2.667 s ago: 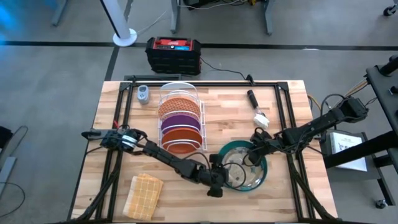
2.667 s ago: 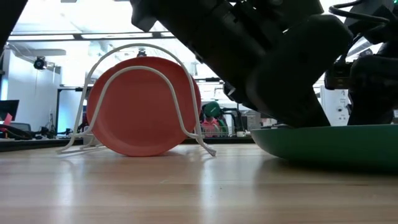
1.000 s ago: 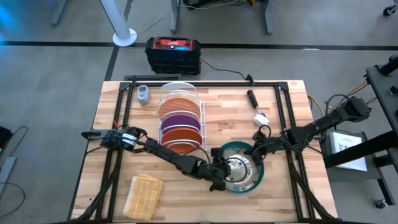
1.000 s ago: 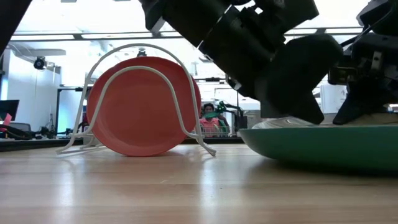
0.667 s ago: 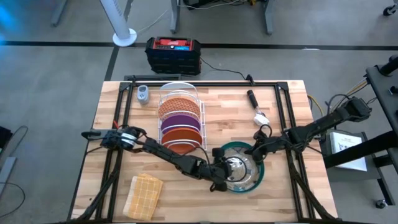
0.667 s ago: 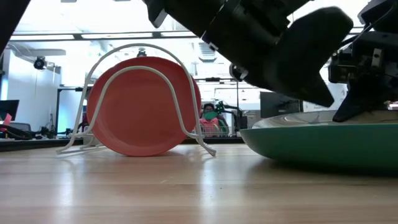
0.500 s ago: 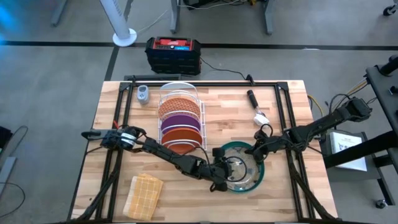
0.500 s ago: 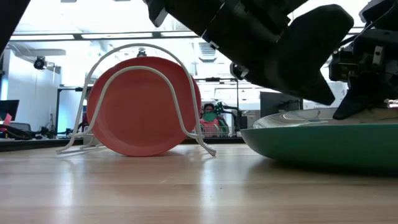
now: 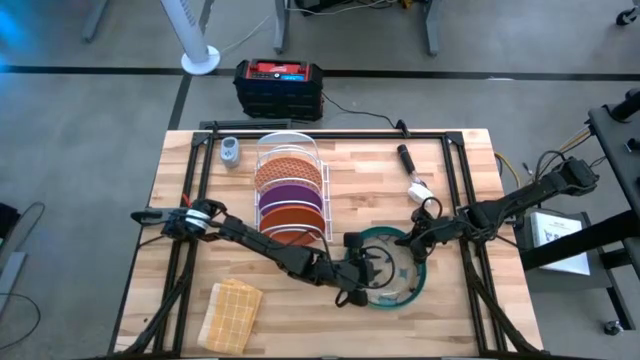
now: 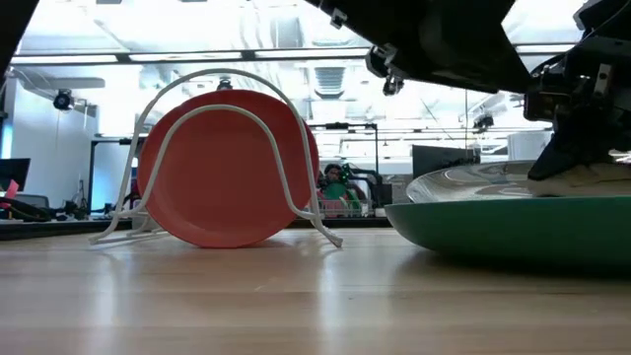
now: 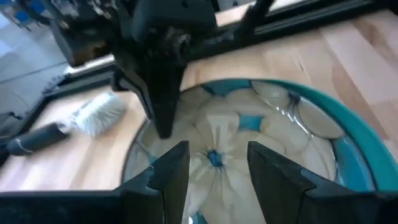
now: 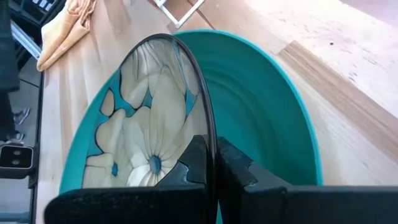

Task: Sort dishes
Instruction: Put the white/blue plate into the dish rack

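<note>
Wooden table (image 9: 455, 310), pale planks, black frame rails along the edges, filling the centre of the high view.

Teal plate (image 9: 420, 280), the largest dish: round, glossy, shallow; lies flat at lower centre-right of the high view, right of the rack.

Rack (image 9: 290, 145), white bent wire, upper centre of the table. Three smaller round plates stand on edge in it: patterned orange (image 9: 287, 170) at the back, purple (image 9: 291, 195) in the middle, plain orange (image 9: 292, 218) in front, matte and smooth.

Glass plate (image 12: 163, 118), clear, thin-rimmed, shiny, held tilted over the teal plate. Right gripper (image 12: 209, 163) is clenched on its rim at the right edge of the dish. Left gripper (image 11: 212, 169) hovers over the near-left side with fingers parted, grasping nothing.

Cloth (image 9: 231, 313), tan woven, folded, lower left.

Brush (image 9: 413, 172), dark handle, white head, upper right.

Step in hand, as judged: separating the glass plate from the teal one. Next move likely calls for tilting the glass plate further up by its rim, so the left gripper can take it toward a free rack slot without dragging the teal plate.
</note>
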Controlling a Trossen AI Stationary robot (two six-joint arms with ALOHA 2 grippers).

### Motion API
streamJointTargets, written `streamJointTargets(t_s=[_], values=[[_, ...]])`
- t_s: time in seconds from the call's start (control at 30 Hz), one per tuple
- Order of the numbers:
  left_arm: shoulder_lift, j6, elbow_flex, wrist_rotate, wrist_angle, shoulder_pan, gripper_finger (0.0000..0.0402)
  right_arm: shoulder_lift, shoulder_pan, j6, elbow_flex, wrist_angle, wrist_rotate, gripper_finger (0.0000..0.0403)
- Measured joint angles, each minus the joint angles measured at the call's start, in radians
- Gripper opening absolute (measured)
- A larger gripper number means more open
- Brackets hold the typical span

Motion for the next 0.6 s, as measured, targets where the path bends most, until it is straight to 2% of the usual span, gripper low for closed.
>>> streamJointTargets(t_s=[0.33,0.43,0.6], values=[[-0.019,0.011,0.0,-0.017,-0.006,0.0,0.0152,-0.041,0.0,-0.01,0.0,-0.018,0.004,0.0],[-0.024,0.012,0.0,-0.019,-0.008,0.0,0.0152,-0.055,0.0,-0.019,0.026,-0.072,0.006,0.0],[-0.044,0.02,0.0,-0.126,-0.007,0.0,0.0152,-0.056,0.001,-0.059,0.123,-0.229,0.042,0.0]])
